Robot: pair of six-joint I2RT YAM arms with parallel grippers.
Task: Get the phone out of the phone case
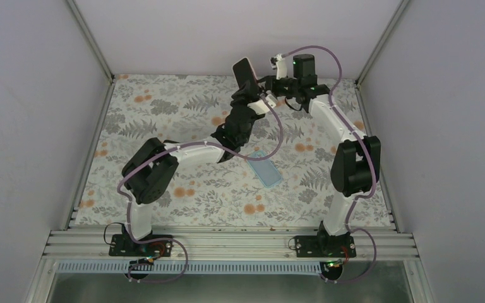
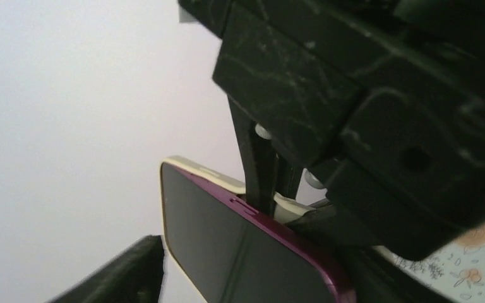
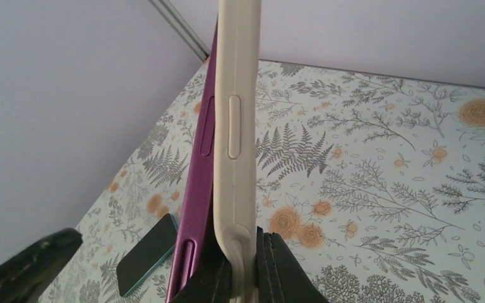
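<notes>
We saw both arms meeting above the far middle of the flowered worktop, with the phone case lifted clear of it and standing nearly upright. The right pincer came in from the right and was clenched on the cream case. In the right wrist view its dark fingers pressed on either side of the case's lower edge.

The phone, magenta-framed with a dark screen, was partly out of the case. Near the clamp its side splayed away from the cream shell, while farther up the two lay flush together.

The left pincer reached up from below, just under the phone. In the left wrist view one of its fingers sat just beside the case's edge. The opposite finger was a blurred shape below the dark bulk of the other arm, and that pincer was still open.

On the worktop, nearer the arm bases than the raised phone, lay a flat teal-rimmed slab.
</notes>
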